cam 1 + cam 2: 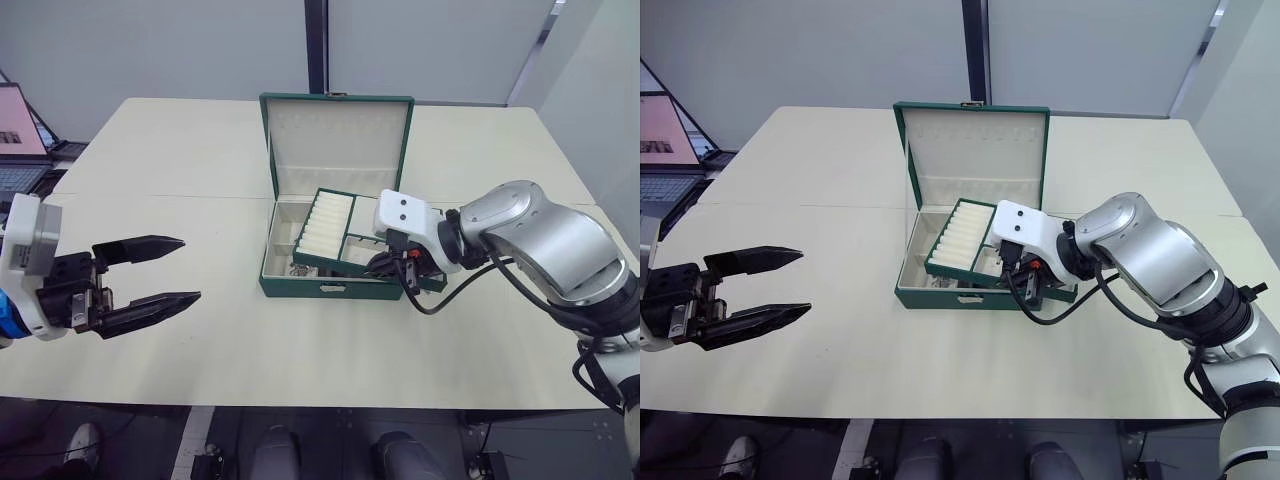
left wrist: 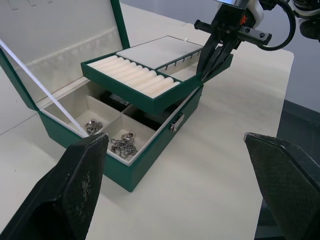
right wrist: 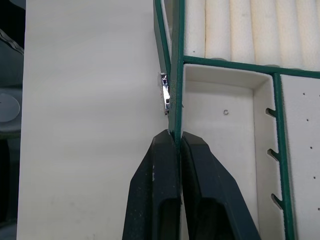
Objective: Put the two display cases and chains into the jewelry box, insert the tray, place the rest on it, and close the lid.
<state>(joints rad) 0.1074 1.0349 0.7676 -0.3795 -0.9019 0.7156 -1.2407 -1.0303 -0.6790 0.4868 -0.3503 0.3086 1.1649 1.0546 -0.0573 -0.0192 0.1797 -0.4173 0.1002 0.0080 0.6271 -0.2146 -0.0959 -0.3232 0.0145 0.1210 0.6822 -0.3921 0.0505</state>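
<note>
The jewelry box (image 1: pixel 300 283) sits near the middle of the pale table (image 1: pixel 180 180), its long axis running left to right and its small silver clasp (image 2: pixel 176 122) on the front wall facing the robot. The lid (image 1: pixel 338 140) stands upright behind it, hinged at the back, its cream inner face turned toward the robot with a row of small hooks near the top. The tray (image 2: pixel 145 82) is over the box, held tilted rather than seated: its long axis lies roughly along the box's, skewed a little, with the ribbed cream ring rolls toward the robot's left and the smooth cream compartments toward the right. The right gripper (image 3: pixel 176 145) is pinched on the tray's thin dark green front rim, one black finger on each side of it, to the right of the clasp. Beneath the raised tray the box's cream-lined front compartments hold the chains (image 2: pixel 124 145), dull silver links in loose bunches, and a dark shape that may be a display case lies deeper under the tray, too shadowed to make out. The left gripper (image 1: pixel 160 272) hovers above the table well to the left of the box, its two tapered black fingers spread apart and holding nothing.
</note>
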